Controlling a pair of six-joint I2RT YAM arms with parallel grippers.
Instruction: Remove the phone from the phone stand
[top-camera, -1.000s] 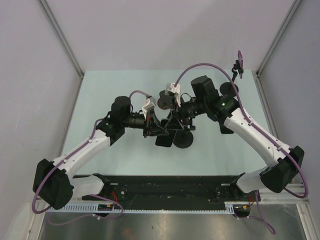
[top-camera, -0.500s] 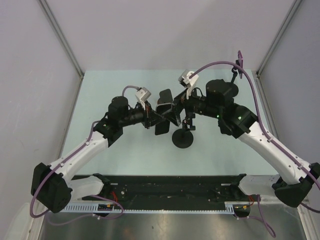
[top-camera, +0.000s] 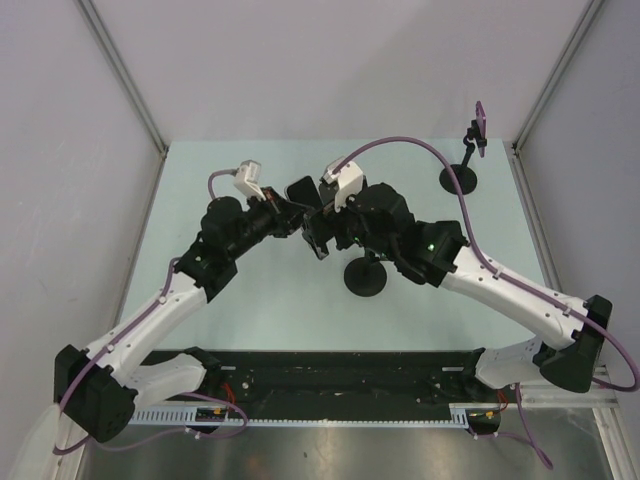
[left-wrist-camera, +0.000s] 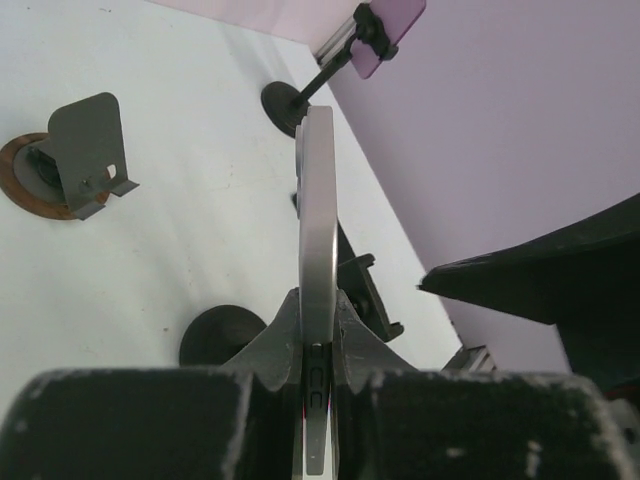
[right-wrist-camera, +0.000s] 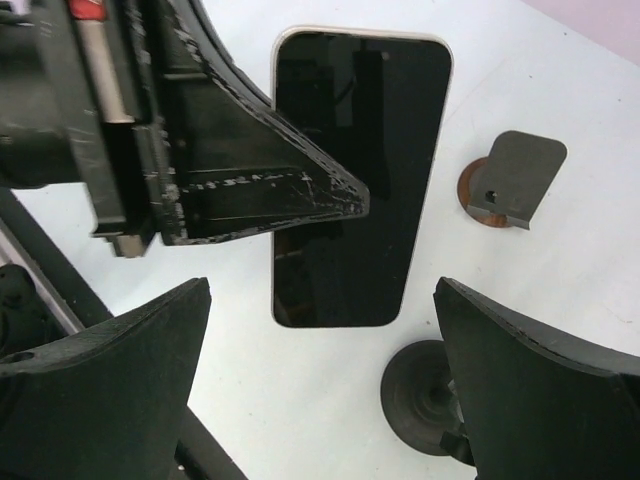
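Observation:
My left gripper (left-wrist-camera: 316, 330) is shut on the phone (left-wrist-camera: 316, 200), which I see edge-on as a thin silver strip in the left wrist view. The phone hangs in the air, clear of the phone stand (top-camera: 367, 277), a black round base with a clamp arm (left-wrist-camera: 365, 295). In the right wrist view the phone's dark screen (right-wrist-camera: 380, 150) faces the camera, with a left finger (right-wrist-camera: 250, 185) across it. My right gripper (right-wrist-camera: 325, 380) is open wide just in front of the phone, with nothing between its fingers. The stand's base (right-wrist-camera: 430, 395) sits below on the table.
A grey bracket on a brown round base (left-wrist-camera: 85, 160) stands on the table beyond the phone. At the back right corner is a second black stand (top-camera: 460, 178) with a purple clip-held piece (top-camera: 481, 118). Both arms crowd the table's middle.
My left gripper has carried the phone up and back-left, off the stand. The right gripper let go, opened wide and swung left toward the phone.

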